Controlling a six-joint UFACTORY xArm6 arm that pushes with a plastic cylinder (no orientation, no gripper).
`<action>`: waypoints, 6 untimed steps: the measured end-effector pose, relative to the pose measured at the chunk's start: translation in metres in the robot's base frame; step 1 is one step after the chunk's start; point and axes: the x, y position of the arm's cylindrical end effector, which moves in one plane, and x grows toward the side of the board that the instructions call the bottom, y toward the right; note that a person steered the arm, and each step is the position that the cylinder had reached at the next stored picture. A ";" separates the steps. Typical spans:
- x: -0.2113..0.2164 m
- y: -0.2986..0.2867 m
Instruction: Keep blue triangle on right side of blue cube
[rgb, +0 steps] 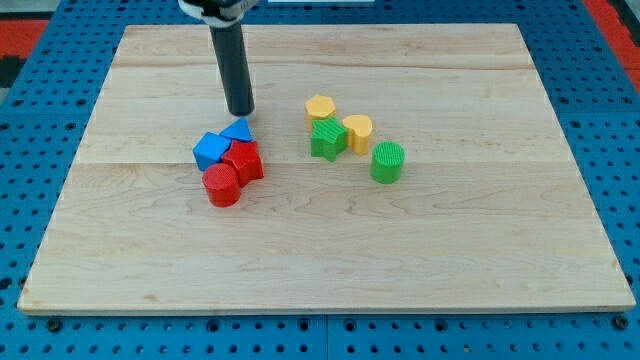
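Note:
The blue cube (209, 150) sits left of the board's centre. The blue triangle (238, 131) touches it on its upper right side. My tip (240, 111) stands just above the blue triangle, toward the view's top, very close to it or touching. A red block (245, 161) and a red cylinder (221, 186) press against the blue pair from below.
A second cluster lies to the right: a yellow hexagon-like block (320, 107), a green star-shaped block (327, 138), a yellow block (358, 129) and a green cylinder (387, 162). The wooden board (330, 260) lies on a blue pegboard table.

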 end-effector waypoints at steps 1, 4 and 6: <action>0.043 -0.006; 0.019 0.001; 0.070 0.032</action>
